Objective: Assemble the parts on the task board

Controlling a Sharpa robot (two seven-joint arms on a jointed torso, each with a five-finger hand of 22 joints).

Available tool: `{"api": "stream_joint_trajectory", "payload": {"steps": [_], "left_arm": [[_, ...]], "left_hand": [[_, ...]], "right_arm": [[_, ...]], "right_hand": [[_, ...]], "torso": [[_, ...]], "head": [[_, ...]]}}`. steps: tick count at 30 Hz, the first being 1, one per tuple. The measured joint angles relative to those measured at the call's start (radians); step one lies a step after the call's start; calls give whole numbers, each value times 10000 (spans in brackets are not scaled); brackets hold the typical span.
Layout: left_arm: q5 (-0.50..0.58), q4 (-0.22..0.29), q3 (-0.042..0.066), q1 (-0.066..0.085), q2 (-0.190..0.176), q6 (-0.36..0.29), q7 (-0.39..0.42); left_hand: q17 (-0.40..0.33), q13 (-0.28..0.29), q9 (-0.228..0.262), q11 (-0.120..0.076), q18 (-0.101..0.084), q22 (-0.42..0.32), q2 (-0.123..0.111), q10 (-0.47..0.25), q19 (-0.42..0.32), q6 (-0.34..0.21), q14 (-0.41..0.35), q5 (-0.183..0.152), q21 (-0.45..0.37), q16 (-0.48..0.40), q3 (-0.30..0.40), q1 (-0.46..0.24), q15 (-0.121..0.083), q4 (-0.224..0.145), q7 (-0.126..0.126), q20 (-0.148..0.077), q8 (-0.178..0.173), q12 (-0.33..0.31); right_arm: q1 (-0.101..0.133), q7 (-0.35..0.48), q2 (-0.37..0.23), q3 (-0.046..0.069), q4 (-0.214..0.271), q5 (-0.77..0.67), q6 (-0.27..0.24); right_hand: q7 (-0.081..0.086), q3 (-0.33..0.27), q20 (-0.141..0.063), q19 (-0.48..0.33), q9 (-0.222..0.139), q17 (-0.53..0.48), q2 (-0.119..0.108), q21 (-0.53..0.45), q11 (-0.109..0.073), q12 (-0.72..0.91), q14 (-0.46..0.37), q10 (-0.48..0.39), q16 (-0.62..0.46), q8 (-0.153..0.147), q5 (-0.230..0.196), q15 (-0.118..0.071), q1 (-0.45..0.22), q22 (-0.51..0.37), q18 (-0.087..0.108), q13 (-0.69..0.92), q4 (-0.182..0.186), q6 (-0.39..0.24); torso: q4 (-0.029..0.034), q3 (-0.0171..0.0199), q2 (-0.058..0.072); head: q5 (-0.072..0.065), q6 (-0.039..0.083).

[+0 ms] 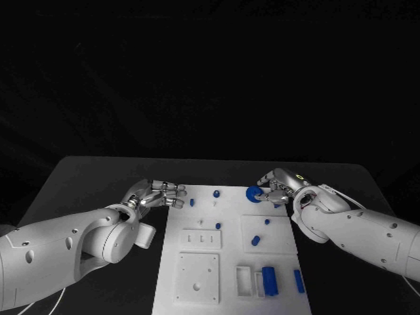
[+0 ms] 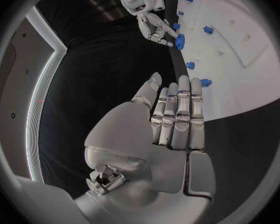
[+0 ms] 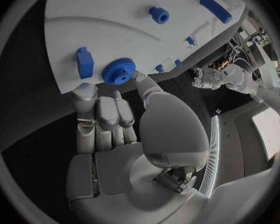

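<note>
Nearest the robot, on the white rectangular task board (image 1: 231, 262), one blue block-shaped part is seen beside a white slotted holder, with a slim blue bar (image 1: 298, 281) laid flat just to its right. Farther up the board, a small blue peg (image 1: 255, 240) is seen on a raised white square panel, and another small blue peg (image 1: 216, 194) is stood near the board's far edge.

At the far right corner of the board, a blue toothed gear wheel (image 1: 254, 193) is at the thumb tip of the right hand (image 1: 278, 186); in the right wrist view the gear (image 3: 119, 70) is seen at the board's edge, just beside a blue block (image 3: 84, 62), and whether it rests on the board cannot be told.

Beyond the board's far left corner, over the black table (image 1: 96, 177), the left hand (image 1: 159, 195) is held with fingers stretched out. In the left wrist view its fingers (image 2: 177, 115) are seen held out nearly straight, with nothing gripped.
</note>
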Motion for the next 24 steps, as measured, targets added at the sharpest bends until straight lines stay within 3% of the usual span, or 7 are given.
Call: {"api": "stream_joint_trajectory", "payload": {"steps": [24], "left_arm": [[3, 14, 0, -1, -26, 3, 1]], "left_hand": [[0, 0, 0, 0, 0, 1, 0, 0, 0, 0, 0, 0, 0, 0, 0, 0, 0, 0, 0, 0, 0, 0]], "right_arm": [[-105, -116, 336, 25, -312, -525, 434]], "right_hand": [[-17, 254, 0, 0, -17, 12, 44, 39, 0, 0, 0, -1, 36, -2, -349, 0, -45, -1, -7, 33, -78, 200]], "torso": [[0, 3, 11]], "head": [[24, -91]]}}
